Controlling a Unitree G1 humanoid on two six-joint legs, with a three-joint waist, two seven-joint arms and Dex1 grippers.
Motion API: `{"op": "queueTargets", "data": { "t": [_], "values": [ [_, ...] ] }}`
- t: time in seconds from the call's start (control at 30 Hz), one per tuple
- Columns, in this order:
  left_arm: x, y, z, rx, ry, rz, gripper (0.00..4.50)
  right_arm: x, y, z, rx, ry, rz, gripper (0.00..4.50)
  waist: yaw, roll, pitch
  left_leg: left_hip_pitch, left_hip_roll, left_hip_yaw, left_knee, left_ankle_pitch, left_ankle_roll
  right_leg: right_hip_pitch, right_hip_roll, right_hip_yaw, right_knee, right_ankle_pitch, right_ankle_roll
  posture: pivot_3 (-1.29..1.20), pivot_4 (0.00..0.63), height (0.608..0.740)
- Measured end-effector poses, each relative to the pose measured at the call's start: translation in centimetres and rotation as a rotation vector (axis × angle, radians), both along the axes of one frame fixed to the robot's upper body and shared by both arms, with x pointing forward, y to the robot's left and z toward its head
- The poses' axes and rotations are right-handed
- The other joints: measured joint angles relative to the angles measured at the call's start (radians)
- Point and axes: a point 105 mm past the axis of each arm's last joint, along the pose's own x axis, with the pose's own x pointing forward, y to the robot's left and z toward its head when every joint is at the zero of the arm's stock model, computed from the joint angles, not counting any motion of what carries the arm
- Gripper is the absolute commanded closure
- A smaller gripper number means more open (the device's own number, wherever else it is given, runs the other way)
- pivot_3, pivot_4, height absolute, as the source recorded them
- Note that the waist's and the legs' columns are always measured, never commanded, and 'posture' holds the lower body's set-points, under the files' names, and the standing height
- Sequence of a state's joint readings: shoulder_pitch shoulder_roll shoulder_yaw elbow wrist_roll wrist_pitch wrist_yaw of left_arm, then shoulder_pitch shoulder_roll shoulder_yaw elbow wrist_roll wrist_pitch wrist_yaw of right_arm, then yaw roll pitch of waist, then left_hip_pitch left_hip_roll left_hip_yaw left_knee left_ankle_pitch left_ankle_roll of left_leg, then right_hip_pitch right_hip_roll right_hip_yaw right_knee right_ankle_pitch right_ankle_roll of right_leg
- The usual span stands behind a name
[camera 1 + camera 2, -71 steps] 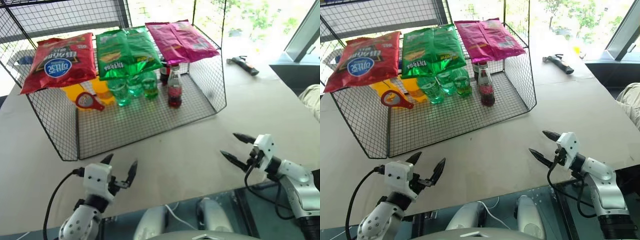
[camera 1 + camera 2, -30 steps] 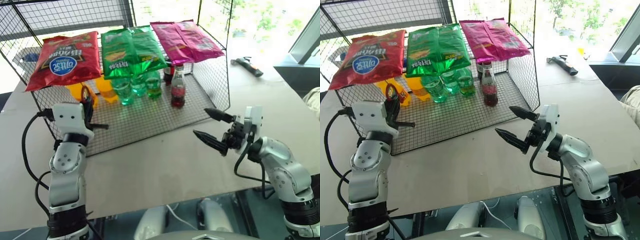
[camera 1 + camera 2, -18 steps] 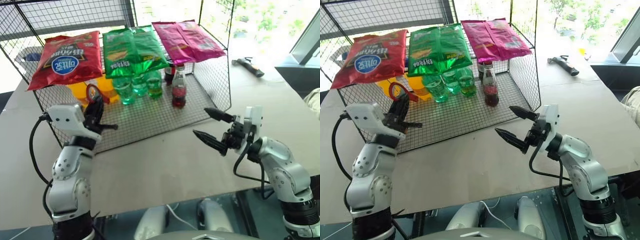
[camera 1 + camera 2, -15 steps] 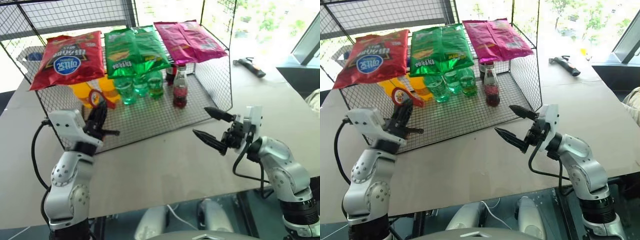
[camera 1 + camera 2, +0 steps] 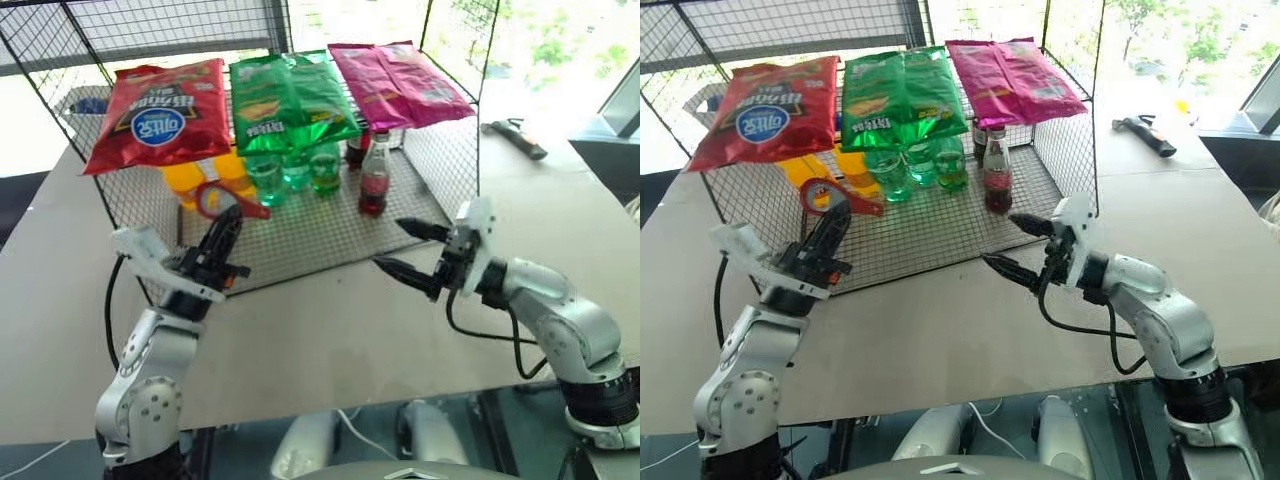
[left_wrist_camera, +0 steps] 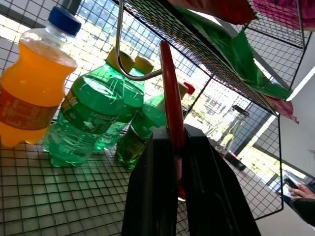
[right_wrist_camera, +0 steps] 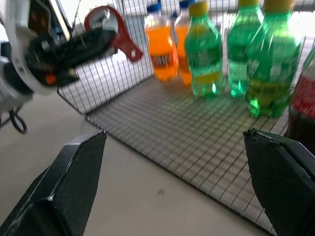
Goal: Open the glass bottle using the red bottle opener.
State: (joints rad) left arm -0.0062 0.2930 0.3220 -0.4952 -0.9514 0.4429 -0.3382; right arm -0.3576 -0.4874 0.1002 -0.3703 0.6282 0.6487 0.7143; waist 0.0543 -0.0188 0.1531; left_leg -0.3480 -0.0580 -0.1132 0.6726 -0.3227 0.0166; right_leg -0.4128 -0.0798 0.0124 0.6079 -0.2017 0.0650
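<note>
The glass bottle [image 5: 374, 180], with dark cola and a red label, stands upright on the lower wire shelf near the rack's right side; it also shows as the glass bottle [image 7: 302, 108]. My left gripper [image 5: 226, 232] is shut on the red bottle opener [image 5: 215, 200], whose ring head points up in front of the orange bottles. In the left wrist view the opener's red handle [image 6: 170, 93] sits clamped between the fingers. My right gripper [image 5: 390, 245] hangs open just in front of the bottle, apart from it, with nothing between its fingers.
A wire rack [image 5: 440, 190] carries red, green and pink snack bags [image 5: 290, 95] on top. Green bottles [image 5: 295, 170] and orange bottles [image 7: 160, 44] stand beside the glass bottle, with a darker bottle behind it. A dark hammer-like tool [image 5: 515, 138] lies on the table at the far right.
My left gripper has risen towards the rack and turned, and has closed on the opener. The right gripper has shifted a little towards the rack. The camera has also shifted.
</note>
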Motion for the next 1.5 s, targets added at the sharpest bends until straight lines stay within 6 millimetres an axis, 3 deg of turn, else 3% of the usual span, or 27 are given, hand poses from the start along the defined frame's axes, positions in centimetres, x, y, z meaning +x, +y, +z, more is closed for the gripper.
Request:
{"op": "queueTargets", "data": {
  "t": [0.17,0.5,0.7,0.9,1.2,1.5],
  "values": [
    [0.9,-1.5,0.7,-0.059,-0.025,-0.111,4.43,1.3,0.6,1.6,-0.012,-0.031,0.018,0.00,0.006,0.000,0.000,0.000,-0.004,-0.002,0.001,0.000,0.003,0.001,-0.004,-0.001,-0.001,0.000,0.000,0.00,0.150,0.740],
    [0.8,0.3,0.2,-0.241,-0.014,-0.102,4.43,1.3,-0.1,-0.6,-0.018,0.017,-0.022,0.00,-0.027,0.001,-0.001,0.000,0.001,0.000,0.000,0.001,0.001,0.000,-0.001,-0.001,0.002,0.000,0.001,0.00,0.150,0.740],
    [-0.1,0.7,0.2,-0.333,-0.023,-0.091,4.43,1.1,-0.3,-0.8,-0.009,0.017,-0.028,0.00,-0.042,0.001,-0.001,0.001,0.003,0.001,0.000,0.001,0.000,-0.001,0.001,0.000,0.003,0.000,0.001,0.00,0.150,0.740],
    [-0.2,0.9,0.1,-0.364,-0.014,-0.068,4.43,0.5,0.4,0.6,0.104,0.004,0.027,0.00,-0.042,0.001,-0.001,0.001,0.004,0.001,-0.001,0.001,0.000,-0.001,0.001,0.000,0.002,0.000,0.001,0.00,0.150,0.740],
    [0.2,2.7,0.8,-0.414,-0.038,0.041,4.43,-0.3,0.7,1.7,0.168,-0.029,0.099,0.00,-0.048,0.001,-0.001,0.001,0.006,0.002,-0.002,0.001,0.000,-0.002,0.004,0.001,0.002,0.000,0.001,0.00,0.150,0.740],
    [-0.7,1.9,1.4,-0.435,-0.064,-0.046,4.43,-1.4,1.4,3.2,0.246,-0.089,0.168,0.00,-0.049,0.002,-0.001,0.001,0.007,0.002,-0.002,0.001,0.000,-0.002,0.004,0.002,0.002,0.000,0.001,0.00,0.150,0.740]
  ]
}}
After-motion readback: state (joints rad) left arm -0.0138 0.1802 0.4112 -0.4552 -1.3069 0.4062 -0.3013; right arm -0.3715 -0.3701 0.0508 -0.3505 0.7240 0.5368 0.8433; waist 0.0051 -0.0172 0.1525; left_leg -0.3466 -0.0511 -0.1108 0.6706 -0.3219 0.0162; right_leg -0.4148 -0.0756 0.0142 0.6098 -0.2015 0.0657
